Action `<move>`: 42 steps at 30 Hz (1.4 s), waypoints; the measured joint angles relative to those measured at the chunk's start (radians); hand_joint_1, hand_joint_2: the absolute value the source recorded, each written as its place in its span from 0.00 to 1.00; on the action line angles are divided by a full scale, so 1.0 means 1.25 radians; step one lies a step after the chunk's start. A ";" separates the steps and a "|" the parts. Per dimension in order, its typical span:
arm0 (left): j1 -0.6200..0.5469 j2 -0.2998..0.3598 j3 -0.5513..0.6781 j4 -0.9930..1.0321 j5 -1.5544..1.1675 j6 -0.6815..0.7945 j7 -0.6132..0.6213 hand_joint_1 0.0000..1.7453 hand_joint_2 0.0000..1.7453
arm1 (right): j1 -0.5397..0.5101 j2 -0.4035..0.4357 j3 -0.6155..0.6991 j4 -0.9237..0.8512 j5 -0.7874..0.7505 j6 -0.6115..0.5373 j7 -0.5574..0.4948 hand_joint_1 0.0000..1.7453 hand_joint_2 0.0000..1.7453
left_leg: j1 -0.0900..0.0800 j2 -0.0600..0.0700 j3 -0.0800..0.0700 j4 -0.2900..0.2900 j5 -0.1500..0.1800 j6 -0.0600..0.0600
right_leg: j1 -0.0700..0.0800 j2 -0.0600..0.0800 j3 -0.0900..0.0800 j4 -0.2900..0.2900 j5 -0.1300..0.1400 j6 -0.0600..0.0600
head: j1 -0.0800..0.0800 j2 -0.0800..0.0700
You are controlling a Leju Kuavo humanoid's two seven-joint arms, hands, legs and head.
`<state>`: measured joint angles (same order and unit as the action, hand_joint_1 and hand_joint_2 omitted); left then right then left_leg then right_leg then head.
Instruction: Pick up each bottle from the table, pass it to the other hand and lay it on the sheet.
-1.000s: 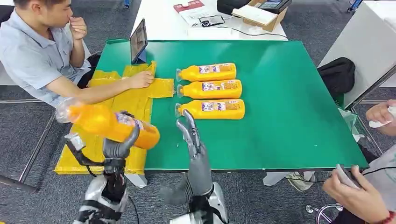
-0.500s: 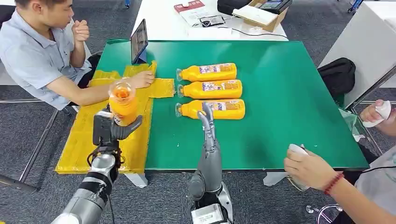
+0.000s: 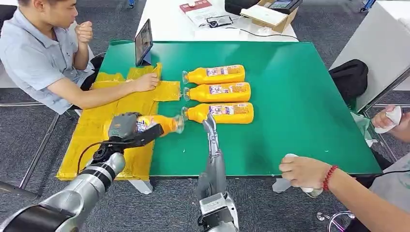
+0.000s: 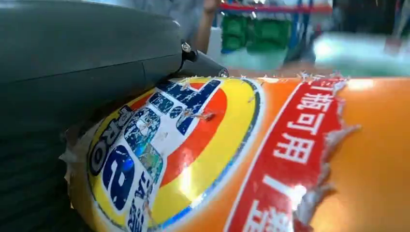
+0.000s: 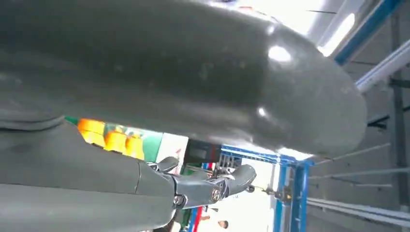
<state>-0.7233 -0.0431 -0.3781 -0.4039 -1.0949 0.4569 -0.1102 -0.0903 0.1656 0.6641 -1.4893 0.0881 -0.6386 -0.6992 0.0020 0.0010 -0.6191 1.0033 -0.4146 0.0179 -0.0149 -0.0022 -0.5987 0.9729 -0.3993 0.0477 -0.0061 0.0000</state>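
Looking down from the head view, a green table (image 3: 290, 96) stands on grey carpet, with a yellow sheet (image 3: 96, 130) draped over its left edge. The left hand (image 3: 126, 131) grasps an orange bottle (image 3: 157, 124) lying sideways above the sheet's right border, cap toward the table's middle. The right hand (image 3: 211, 126) rises at the near edge with fingers straight and apart, holding nothing, its tips just before the nearest of three bottles (image 3: 220, 90) that lie side by side near the table's middle, caps toward the sheet. A seated person (image 3: 34, 53) at the left edge rests a hand on the sheet's far part. A tablet (image 3: 143, 42) stands at the far left corner. Another person's hand (image 3: 304, 171) lies on the near right edge. A white table (image 3: 169, 21) beyond carries a cardboard box (image 3: 270, 14).

In the left wrist view, the held bottle's torn label (image 4: 203, 154) lies close against the grey hand.

In the right wrist view, the dark fingers (image 5: 208, 186) stretch out unclenched, orange bottles blurred beyond.
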 measured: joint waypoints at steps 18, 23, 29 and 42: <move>-0.088 0.027 -0.089 0.067 -0.011 -0.252 0.051 0.00 0.00 | 0.006 0.000 -0.023 0.031 0.008 0.048 0.000 0.00 0.00 | 0.000 0.000 0.000 0.000 0.000 0.000 | 0.000 0.000 0.001 0.000 0.000 0.000 | 0.000 0.000; -0.087 0.019 -0.031 0.066 0.149 -0.378 -0.076 0.00 0.00 | 0.005 0.000 -0.028 0.039 0.008 0.068 0.000 0.00 0.00 | 0.000 -0.002 0.001 0.000 0.000 0.000 | 0.000 -0.001 0.002 0.000 0.000 0.000 | 0.000 0.000; -0.070 -0.003 0.081 0.054 0.291 -0.465 -0.202 0.00 0.00 | 0.001 0.000 -0.032 0.056 0.004 0.081 0.000 0.00 0.00 | 0.000 -0.002 0.002 0.000 0.000 0.000 | 0.000 -0.001 0.003 0.000 0.000 0.000 | 0.000 0.000; -0.015 -0.031 0.195 -0.001 0.424 -0.465 -0.320 0.00 1.00 | 0.001 -0.001 -0.042 0.076 0.011 0.073 0.000 0.00 0.00 | 0.000 -0.001 0.002 0.000 0.001 -0.001 | 0.000 -0.001 0.003 0.000 0.000 0.000 | 0.000 0.000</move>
<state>-0.7426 -0.0816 -0.1343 -0.4054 -0.5644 -0.1245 -0.5107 -0.0895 0.1641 0.6123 -1.3939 0.1014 -0.5474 -0.6992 0.0020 -0.0007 -0.6164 1.0033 -0.4139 0.0172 -0.0150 -0.0030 -0.5956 0.9730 -0.3993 0.0478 -0.0061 0.0000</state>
